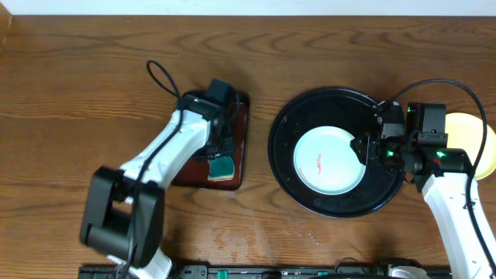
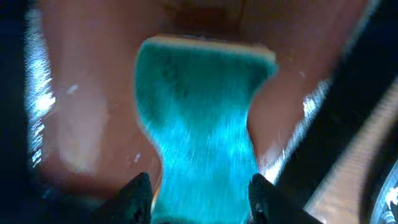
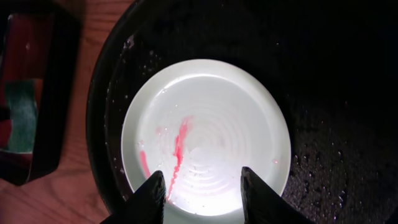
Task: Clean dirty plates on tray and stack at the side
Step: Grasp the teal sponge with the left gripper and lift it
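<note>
One pale bluish-white plate (image 1: pixel 329 163) with red smears lies in the black tray (image 1: pixel 288 128), toward its front. My right gripper (image 1: pixel 361 147) hovers open over the plate's right edge. In the right wrist view the plate (image 3: pixel 205 124) shows below and between the spread fingers (image 3: pixel 155 196), nothing held. A pale yellow plate (image 1: pixel 466 128) lies on the tabletop at the far right, partly behind my right arm. My left gripper (image 1: pixel 221 155) is down in the dark-red tray (image 1: pixel 242 128). In the left wrist view its fingers (image 2: pixel 138 199) are closing in on both sides of the teal sponge (image 2: pixel 199 112).
The small dark-red tray sits left of the black tray (image 3: pixel 348 124) with a narrow strip of wood between them. Cables loop above both arms. Bare wood-grain tabletop (image 1: pixel 70 93) spreads to the left and back.
</note>
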Available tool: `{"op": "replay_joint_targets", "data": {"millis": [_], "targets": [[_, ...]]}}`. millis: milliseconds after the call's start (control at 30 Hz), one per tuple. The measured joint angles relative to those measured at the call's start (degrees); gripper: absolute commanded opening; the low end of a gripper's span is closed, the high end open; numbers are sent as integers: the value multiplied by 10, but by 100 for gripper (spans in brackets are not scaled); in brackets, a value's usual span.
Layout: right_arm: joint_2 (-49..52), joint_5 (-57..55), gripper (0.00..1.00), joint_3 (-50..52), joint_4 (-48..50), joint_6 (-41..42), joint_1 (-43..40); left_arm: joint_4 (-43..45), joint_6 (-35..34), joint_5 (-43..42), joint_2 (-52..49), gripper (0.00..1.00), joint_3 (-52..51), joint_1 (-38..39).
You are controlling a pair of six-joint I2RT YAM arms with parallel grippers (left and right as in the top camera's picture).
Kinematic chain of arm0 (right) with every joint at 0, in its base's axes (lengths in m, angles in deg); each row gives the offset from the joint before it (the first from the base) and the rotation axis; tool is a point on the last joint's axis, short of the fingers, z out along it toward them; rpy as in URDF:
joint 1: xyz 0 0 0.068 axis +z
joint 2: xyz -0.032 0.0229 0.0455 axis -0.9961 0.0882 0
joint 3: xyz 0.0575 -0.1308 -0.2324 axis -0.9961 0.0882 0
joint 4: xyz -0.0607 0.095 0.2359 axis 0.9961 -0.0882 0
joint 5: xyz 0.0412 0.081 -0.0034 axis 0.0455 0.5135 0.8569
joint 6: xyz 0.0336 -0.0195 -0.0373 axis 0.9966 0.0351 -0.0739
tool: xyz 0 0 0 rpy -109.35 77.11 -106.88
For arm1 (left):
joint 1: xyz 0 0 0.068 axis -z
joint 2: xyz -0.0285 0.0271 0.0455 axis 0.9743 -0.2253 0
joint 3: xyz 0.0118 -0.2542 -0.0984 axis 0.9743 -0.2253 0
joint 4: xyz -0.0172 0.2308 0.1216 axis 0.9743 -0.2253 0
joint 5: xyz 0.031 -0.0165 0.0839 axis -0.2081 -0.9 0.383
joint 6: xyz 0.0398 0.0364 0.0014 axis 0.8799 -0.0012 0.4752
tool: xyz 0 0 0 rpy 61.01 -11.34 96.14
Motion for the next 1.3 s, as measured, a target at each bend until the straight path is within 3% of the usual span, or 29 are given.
{"op": "replay_joint_targets", "data": {"millis": [167, 267, 467, 867, 1067, 1300], "targets": [[0, 0, 35, 0, -9, -1, 0, 42, -4, -2, -66, 15, 0, 0], [0, 0, 34, 0, -19, -1, 0, 51, -4, -2, -74, 8, 0, 0], [0, -26, 26, 0, -35, 4, 0, 55, 12, -2, -74, 7, 6, 0], [6, -97, 31, 0, -35, 50, -82, -3, 43, -9, -28, 8, 29, 0], [74, -89, 36, 0, -35, 55, -103, -3, 71, -23, -28, 8, 29, 0], [182, -35, 33, 0, 0, 21, -98, -52, 94, -23, -28, 7, 78, 5]]}}
